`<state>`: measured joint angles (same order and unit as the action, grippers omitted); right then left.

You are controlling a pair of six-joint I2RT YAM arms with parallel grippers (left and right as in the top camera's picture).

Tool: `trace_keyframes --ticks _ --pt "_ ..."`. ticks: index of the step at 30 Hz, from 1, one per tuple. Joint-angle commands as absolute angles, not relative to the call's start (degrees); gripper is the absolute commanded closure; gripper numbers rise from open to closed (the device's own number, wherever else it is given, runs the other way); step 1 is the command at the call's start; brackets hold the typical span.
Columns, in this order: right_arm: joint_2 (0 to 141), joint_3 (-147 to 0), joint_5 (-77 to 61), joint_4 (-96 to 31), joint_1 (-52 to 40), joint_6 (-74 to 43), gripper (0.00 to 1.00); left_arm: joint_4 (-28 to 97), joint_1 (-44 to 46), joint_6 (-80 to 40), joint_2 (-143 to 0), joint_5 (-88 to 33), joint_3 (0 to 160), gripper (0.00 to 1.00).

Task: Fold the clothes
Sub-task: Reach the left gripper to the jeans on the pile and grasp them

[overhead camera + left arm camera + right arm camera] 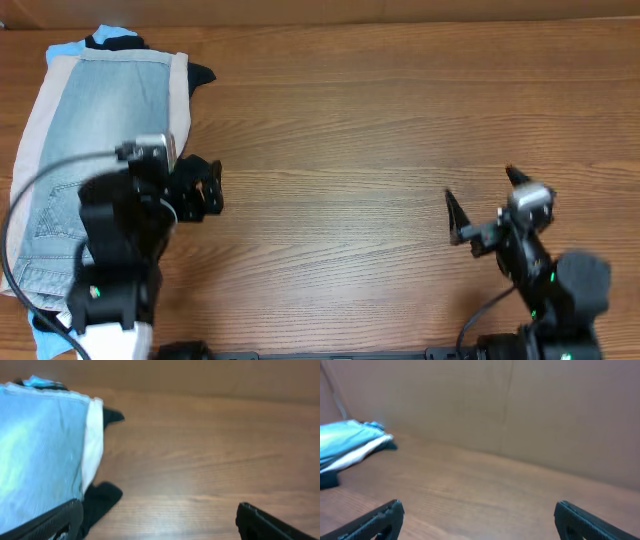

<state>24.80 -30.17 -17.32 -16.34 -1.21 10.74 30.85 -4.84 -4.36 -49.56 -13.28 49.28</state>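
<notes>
Denim shorts [100, 130] far left; L gripper [212, 188] beside them, R gripper [478, 183] near right, both wide open, empty.

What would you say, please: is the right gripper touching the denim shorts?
Apart. The overhead view shows a wide stretch of bare table between the right gripper and the denim shorts.

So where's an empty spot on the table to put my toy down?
The big bare stretch of brown wooden table, between the left arm and right arm, is free, right up to the far edge. The left side is crowded: faded light-blue denim shorts top a beige garment, sky-blue garment and black garment.
</notes>
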Motion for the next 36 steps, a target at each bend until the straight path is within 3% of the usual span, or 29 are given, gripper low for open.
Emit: trace_keyframes --ticks 1,11,20,23,28,32,36 --pt "34.2 -38.2 -22.2 -19.3 -1.4 10.5 0.00 36.2 -4.5 -4.2 -56.1 -15.1 58.8 0.00" --pt "62.7 -55.7 -36.8 -26.8 -1.4 10.5 0.00 39.0 -4.5 2.0 -67.1 -21.8 64.9 0.00" --pt "75.4 -55.7 -49.0 -25.6 -1.5 10.5 0.00 39.1 -4.5 -3.5 -80.2 -2.1 65.5 0.00" --pt "77.4 -55.7 -51.4 -25.6 -1.5 10.5 0.00 36.9 -4.5 -3.9 -85.1 5.7 65.5 0.06" --pt "77.9 -55.7 -51.1 -25.6 -1.4 10.5 0.11 34.6 -4.5 -3.9 -92.4 17.8 65.5 0.15" --pt "77.9 -55.7 -51.1 -25.4 -1.5 10.5 0.15 34.2 -5.0 -3.8 -96.4 19.0 65.5 0.06" --pt "77.9 -55.7 -50.4 -25.2 -1.5 10.5 0.19 32.7 -5.3 -1.1 -99.4 19.1 65.5 0.11"
